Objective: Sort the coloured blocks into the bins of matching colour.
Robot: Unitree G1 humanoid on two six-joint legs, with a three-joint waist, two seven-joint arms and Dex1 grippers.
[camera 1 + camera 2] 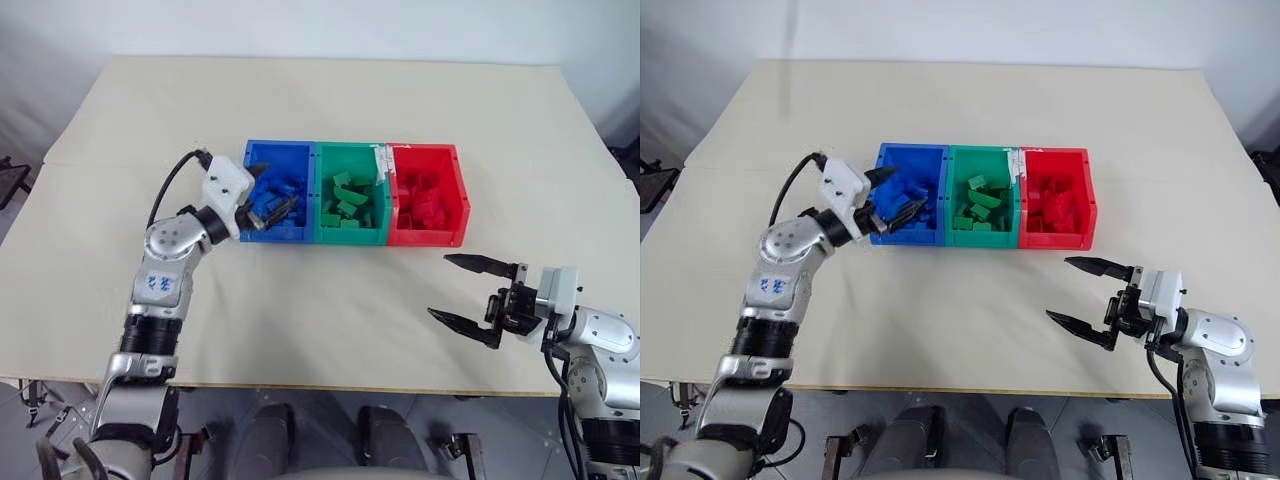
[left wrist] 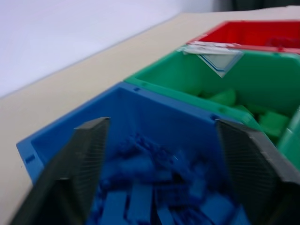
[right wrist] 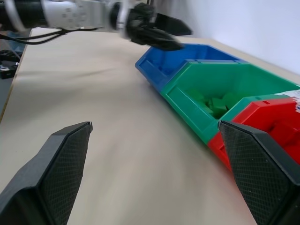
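Blue blocks filled the blue bin at frame centre, where the left gripper hovered released and empty, likely post-drop; the right gripper waited spread wide at lower right over bare table.

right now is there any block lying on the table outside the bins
No: the blue bin, green bin and red bin hold all the blocks seen, and the table around them is bare.
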